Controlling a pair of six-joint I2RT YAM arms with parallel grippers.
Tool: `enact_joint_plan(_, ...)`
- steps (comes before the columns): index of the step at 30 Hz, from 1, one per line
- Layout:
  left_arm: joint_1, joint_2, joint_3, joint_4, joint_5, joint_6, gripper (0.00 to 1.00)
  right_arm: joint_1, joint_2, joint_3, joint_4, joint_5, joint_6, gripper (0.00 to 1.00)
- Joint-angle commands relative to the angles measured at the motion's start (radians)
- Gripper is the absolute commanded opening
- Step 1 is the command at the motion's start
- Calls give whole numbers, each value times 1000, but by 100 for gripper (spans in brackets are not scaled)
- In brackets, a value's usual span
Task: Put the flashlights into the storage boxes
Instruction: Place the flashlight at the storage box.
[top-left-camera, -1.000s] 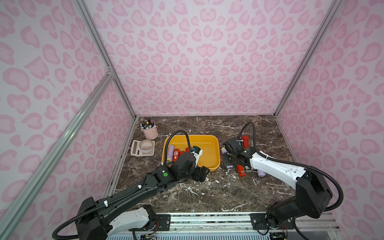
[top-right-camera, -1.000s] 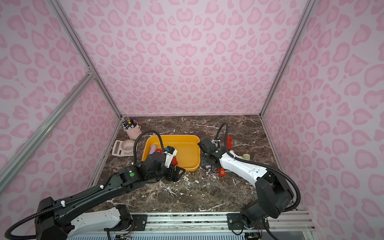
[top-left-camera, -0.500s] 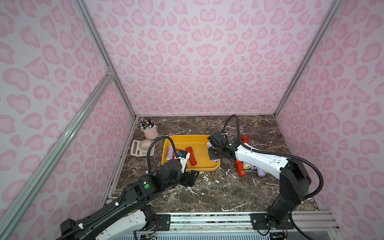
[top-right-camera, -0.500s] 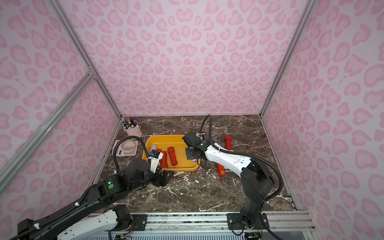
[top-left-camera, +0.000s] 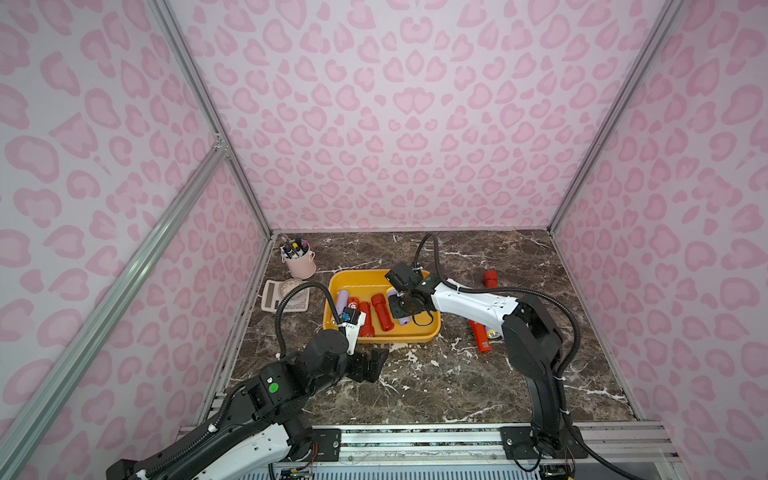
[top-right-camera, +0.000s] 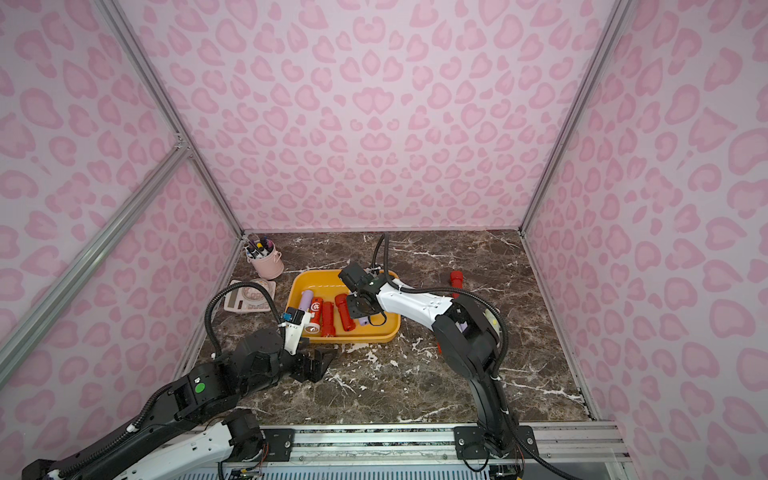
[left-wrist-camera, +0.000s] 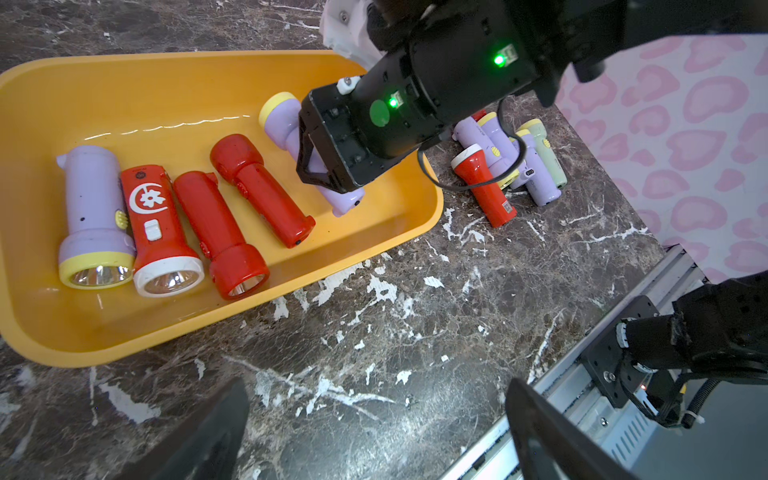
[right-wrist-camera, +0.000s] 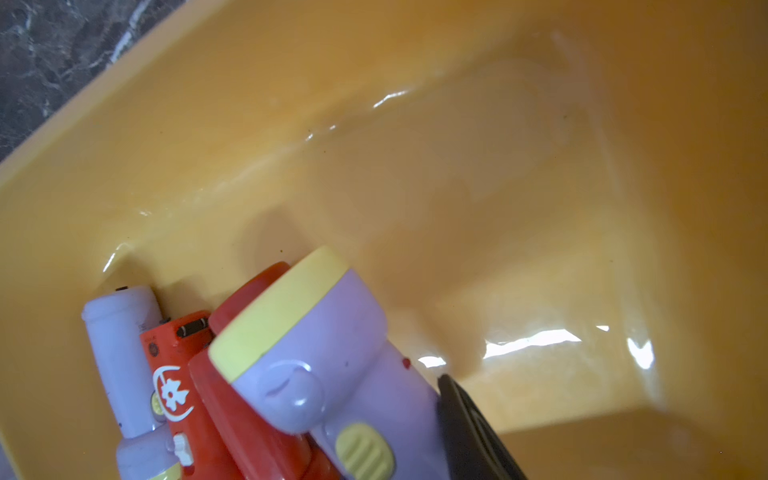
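Pink-spotted walls (top-left-camera: 395, 124) enclose dark marble (top-left-camera: 457, 374); left pincer (top-left-camera: 372, 362) gapes empty, right pincer (left-wrist-camera: 328, 180) grips a lilac flashlight (right-wrist-camera: 332, 353).

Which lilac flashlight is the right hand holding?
The lilac flashlight tilted over the yellow tray, clamped in the right hand; the other lilac ones lie loose.

Yellow tray (left-wrist-camera: 124, 83): 1. In it, red flashlights (left-wrist-camera: 257, 191): 3; lilac flashlights (left-wrist-camera: 93, 195): 2. Pen cup (top-left-camera: 301, 264): 1. Calculator (top-left-camera: 272, 297): 1.
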Motion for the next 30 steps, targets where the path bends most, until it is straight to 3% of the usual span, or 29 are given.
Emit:
enact_joint_plan(1, -1, 4, -1, -7, -11, -6, 98, 1, 39, 18, -5, -7, 12, 37)
enact_joint_plan(9, 0, 30, 1, -1, 11, 2, 98, -3, 84, 32, 1, -15, 16, 41)
enact_joint_plan(16, 0, 59, 11, 0, 21, 2, 98, -8, 46, 1, 20, -7, 10, 59)
enact_joint_plan(21, 0, 81, 21, 10, 26, -1, 98, -7, -35, -30, 13, 22, -5, 67)
enact_joint_plan(30, -1, 190, 36, 106, 122, 4, 98, -60, -291, -213, -17, 111, -41, 68)
